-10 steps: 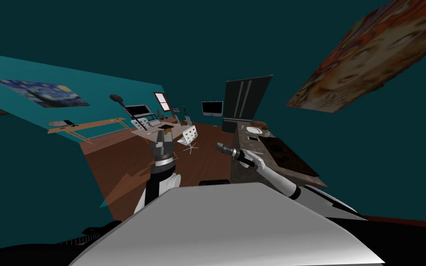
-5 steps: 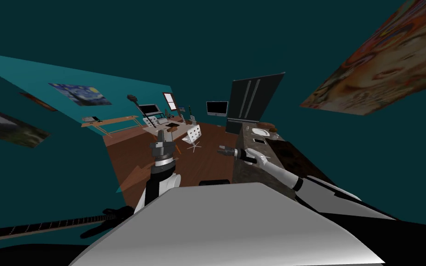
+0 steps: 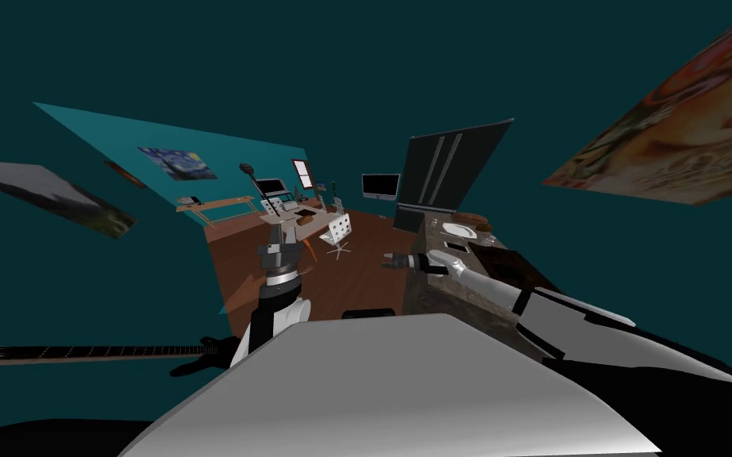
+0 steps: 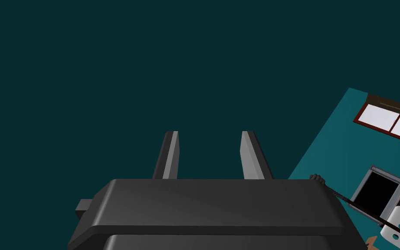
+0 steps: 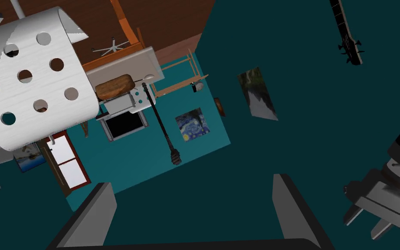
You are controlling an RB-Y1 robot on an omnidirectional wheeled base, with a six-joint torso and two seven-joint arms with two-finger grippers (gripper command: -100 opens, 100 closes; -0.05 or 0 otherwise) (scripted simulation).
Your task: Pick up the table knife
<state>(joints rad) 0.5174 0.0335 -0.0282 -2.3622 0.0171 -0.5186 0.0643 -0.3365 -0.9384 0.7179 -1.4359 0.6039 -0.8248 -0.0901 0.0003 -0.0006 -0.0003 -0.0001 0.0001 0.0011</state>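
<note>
1. Mottled brown stone makes up the desk (image 3: pixel 426 297) on my right in the head view, with a dark panel (image 3: pixel 507 266) set into its top.
2. Toward the desk's far end sits a white plate (image 3: pixel 456 228), and a small pale-edged piece (image 3: pixel 456 246) lies just beside it on the nearer side. I cannot tell the table knife apart from the small things at that end (they are too small for me to read).
3. My right gripper (image 3: pixel 388 260) reaches out roughly level past the desk's long edge that faces the room. It hangs over the brown wooden floor (image 3: pixel 356 274), well apart from the plate.
4. The right gripper's fingers (image 5: pixel 95 212) are spread wide, with nothing between them.
5. My left gripper (image 3: pixel 278 230) points upward in front of me, away from the desk and over the floor. Its fingers (image 4: pixel 172 156) stand apart with a clear gap and pinch nothing.
6. The right wrist view looks across the room at a white chair (image 5: pixel 30 87) pierced with round holes, and the left gripper shows close by at one side.
7. A tall dark refrigerator (image 3: pixel 444 174) stands beyond the desk's far end.
8. A black guitar (image 3: pixel 78 351) lies along the dark teal wall on my left.
</note>
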